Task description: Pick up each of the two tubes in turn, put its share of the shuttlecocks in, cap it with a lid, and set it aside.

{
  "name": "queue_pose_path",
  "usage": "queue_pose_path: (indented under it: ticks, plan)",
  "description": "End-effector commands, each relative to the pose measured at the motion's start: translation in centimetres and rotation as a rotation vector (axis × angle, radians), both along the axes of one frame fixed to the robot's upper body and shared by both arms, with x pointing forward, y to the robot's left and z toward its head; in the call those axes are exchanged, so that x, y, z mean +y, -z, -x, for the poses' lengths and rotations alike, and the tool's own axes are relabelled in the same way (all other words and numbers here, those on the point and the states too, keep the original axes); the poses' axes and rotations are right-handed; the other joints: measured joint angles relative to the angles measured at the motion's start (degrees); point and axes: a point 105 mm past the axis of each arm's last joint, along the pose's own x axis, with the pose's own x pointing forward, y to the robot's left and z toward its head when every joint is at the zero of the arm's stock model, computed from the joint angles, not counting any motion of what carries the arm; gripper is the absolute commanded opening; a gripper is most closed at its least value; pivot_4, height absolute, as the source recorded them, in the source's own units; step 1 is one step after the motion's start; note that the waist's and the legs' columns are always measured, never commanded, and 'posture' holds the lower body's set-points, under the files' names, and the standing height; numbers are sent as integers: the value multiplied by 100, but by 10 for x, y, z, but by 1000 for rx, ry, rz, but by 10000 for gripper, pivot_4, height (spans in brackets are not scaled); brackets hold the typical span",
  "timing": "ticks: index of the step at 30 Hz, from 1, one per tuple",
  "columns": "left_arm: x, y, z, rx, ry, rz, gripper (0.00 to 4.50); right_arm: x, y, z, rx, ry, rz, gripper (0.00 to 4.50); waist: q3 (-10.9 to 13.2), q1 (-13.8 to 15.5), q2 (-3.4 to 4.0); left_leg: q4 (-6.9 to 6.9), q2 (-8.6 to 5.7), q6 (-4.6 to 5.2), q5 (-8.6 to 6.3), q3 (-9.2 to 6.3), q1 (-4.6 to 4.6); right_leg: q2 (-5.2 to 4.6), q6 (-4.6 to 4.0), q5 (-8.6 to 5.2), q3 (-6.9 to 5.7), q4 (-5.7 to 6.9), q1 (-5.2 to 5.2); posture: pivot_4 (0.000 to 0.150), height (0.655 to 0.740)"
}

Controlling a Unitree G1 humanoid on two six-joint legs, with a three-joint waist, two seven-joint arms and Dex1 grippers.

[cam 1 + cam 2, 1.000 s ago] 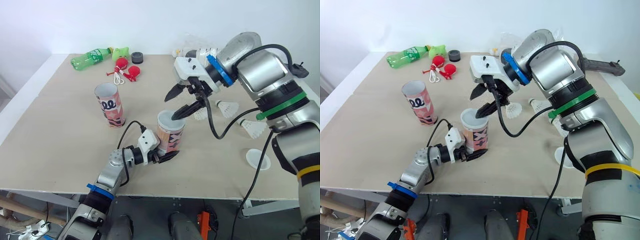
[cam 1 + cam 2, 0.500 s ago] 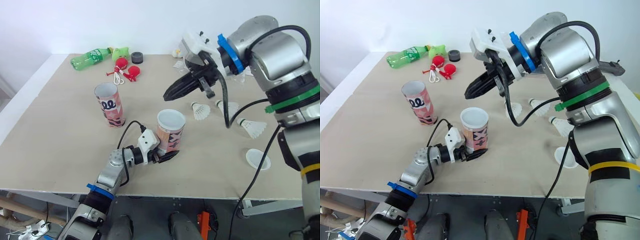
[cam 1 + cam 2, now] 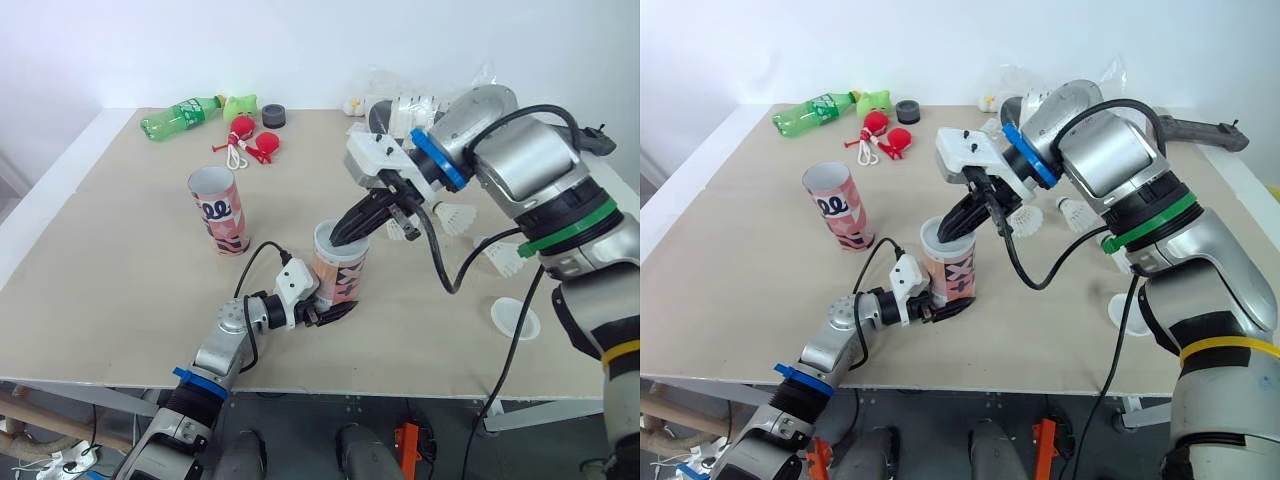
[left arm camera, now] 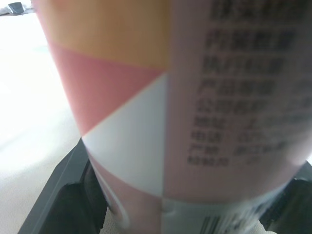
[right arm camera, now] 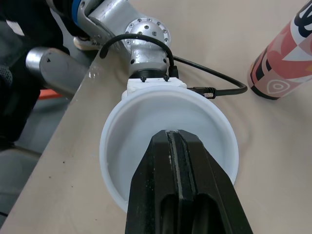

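Black fingers of the right gripper point(image 3: 336, 238) have dropped since half a second ago. Back then they hung up above the held tube point(image 3: 342, 270); now the tips sit right in its open mouth, pressed tight together with nothing between them.

Going left to right: the spare tube point(image 3: 220, 210) stands upright mid-left, well apart, with loads of bare table point(image 3: 120, 250) around it out to the left edge. Bottom centre, the left gripper point(image 3: 335, 303) is still clamped on the held tube's base, and the tube is upright close to the front edge. Over on the right, the upper shuttlecock point(image 3: 458, 215) and lower shuttlecock point(image 3: 508, 258) lie on the board. A white lid point(image 3: 516, 318) sits lower right near the front edge, with open board between it and the held tube.
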Motion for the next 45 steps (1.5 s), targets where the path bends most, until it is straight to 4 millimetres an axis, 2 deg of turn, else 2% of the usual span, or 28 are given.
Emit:
queue_pose_path:
  ticks: [1, 16, 18, 22, 23, 25, 27, 29, 31, 32, 33, 34, 36, 40, 43, 45]
  plan:
    - [1, 14, 3, 51, -1, -31, 32664, -2, 24, 4, 5, -46, 117, 845, -3, 0, 0, 0, 0, 0, 0, 0, 1, 0, 0, 0, 0, 0, 1, 1500, 7400]
    - [0, 13, 2, 51, -3, -26, 32664, -4, 39, 4, -38, -66, 180, 845, -74, 0, -17, -2, 1, 0, 0, 0, 9, 1, -2, -2, -1, 0, 9, 1500, 7400]
    - [0, 13, 3, 50, -3, -26, 32664, -1, 28, 5, -20, -56, 97, 845, -80, 1, -21, -3, 1, 0, 0, 0, 10, 1, -2, -4, -1, 0, 10, 1500, 7400]
    - [1, 12, 4, 44, -7, -24, 32664, 4, -24, 14, 1, -51, -235, 845, -77, 0, -22, -4, 1, 0, 0, -1, 8, 1, -4, -3, -2, 0, 7, 1500, 7400]
    - [1, 12, 4, 45, -10, -20, 32664, 2, -38, 18, 16, -34, -335, 3485, -75, 4, -21, -5, 1, 0, 0, -1, 3, 1, -5, -2, -2, 0, 4, 1500, 7400]
    - [2, 12, 4, 47, -13, -17, 32664, -7, -53, 23, 39, -4, -466, 8953, -73, 15, -21, -5, 0, 0, 0, -3, -6, 0, -4, -3, -2, 0, -2, 1500, 7400]
    - [2, 13, 5, 56, -13, -9, 32664, -20, -61, 25, 62, 53, -573, 17524, -74, 28, -23, -6, -1, 1, -2, -4, -9, -2, -7, -3, -2, -1, -3, 1500, 7400]
    - [3, 13, 7, 61, -9, -4, 32664, -34, -61, 23, 66, 135, -631, 26722, -74, 43, -25, -8, -1, 9, -7, -4, -8, -2, -14, -8, -4, -2, -1, 1500, 7400]
    - [3, 12, 7, 62, -6, 0, 32664, -58, -51, 18, 88, 265, -705, 36782, -75, 63, -26, -9, -1, 12, -10, -4, -5, -1, -15, -13, -6, -2, -1, 1500, 7400]
    - [4, 12, 8, 62, -6, 2, 36355, -66, -44, 18, 97, 310, -716, 42811, -75, 76, -27, -11, 1, 13, -10, -5, -4, 1, -16, -15, -7, -2, 0, 1500, 7400]
    - [5, 11, 8, 63, -6, 3, 40529, -74, -36, 18, 101, 347, -722, 45000, -74, 94, -26, -11, 1, 13, -10, -5, -4, 1, -11, -18, -7, -2, 0, 1500, 7400]
    - [6, 11, 8, 63, -5, 5, 44372, -78, -29, 19, 112, 378, -732, 45000, -74, 87, -24, -11, 0, 13, -10, -4, -4, 1, -11, -19, -6, -2, -1, 1500, 7400]
    - [9, 10, 8, 63, -2, 6, 44372, -87, -13, 18, 99, 449, -741, 45000, -74, 71, -19, -13, 0, 14, -10, 1, -2, 2, -11, -18, 0, -1, -4, 1500, 7400]
    - [16, 10, 11, 59, 15, 3, 44372, -104, 39, 22, 30, 562, -655, 45000, -75, 89, -21, -16, 5, 15, -9, 0, 4, 10, -10, -19, 0, 1, -2, 1500, 7400]
    - [26, 9, 12, 59, 18, -3, 44372, -98, 65, 31, 43, 597, -691, 45000, -73, 60, -20, -14, 4, 14, -10, 2, 2, 8, -9, -20, 3, 0, -3, 1500, 7400]
    - [29, 9, 13, 60, 18, -4, 44372, -93, 73, 34, 45, 599, -698, 45000, -74, 24, -17, -14, 4, 14, -9, 5, 3, 8, -9, -17, 7, 0, -5, 1500, 7400]
